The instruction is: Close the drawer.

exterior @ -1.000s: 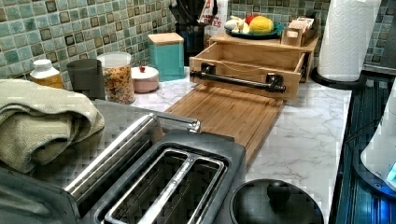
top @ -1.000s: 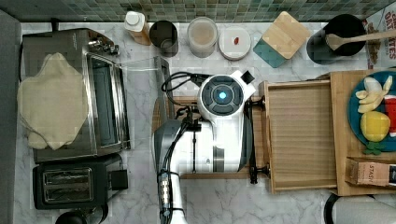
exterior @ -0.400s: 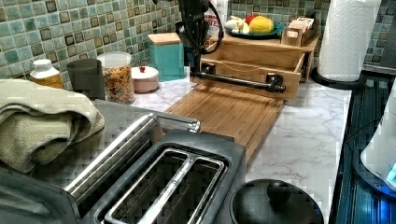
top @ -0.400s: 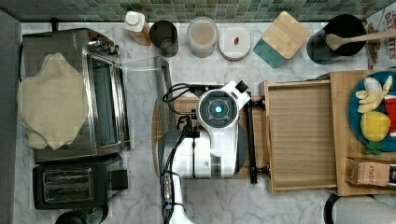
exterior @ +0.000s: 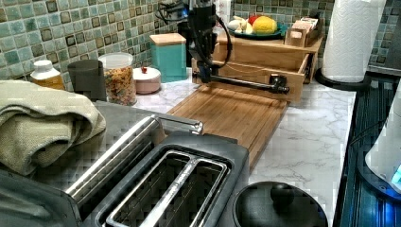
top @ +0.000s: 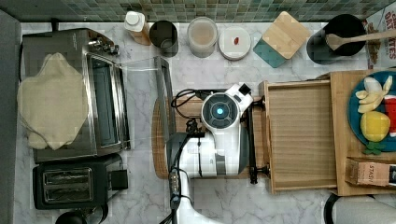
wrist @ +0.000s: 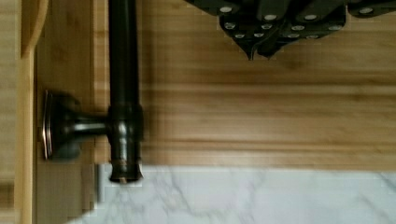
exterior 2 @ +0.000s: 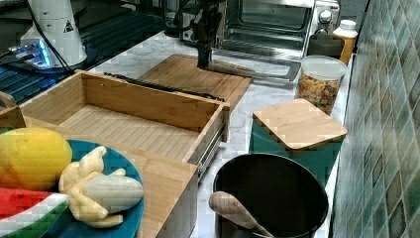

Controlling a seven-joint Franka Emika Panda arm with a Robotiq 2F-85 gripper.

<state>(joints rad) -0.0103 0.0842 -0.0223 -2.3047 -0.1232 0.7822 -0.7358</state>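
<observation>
The drawer is a light-wood tray standing pulled out of the wooden box unit, towards the top view's left. Its black bar handle runs along its front. The drawer holds nothing. My gripper hangs over the cutting board, just in front of the handle's left end in the left view. In the wrist view the gripper is shut with nothing in it, a short way from the handle and not touching it.
A toaster oven with its glass door down and a toaster stand at the top view's left. Jars, a teal canister and a black pot line the back. A fruit plate tops the box.
The arm has come down into the left view and lowered the gripper towards the cutting board beside the handle. The drawer has not moved.
</observation>
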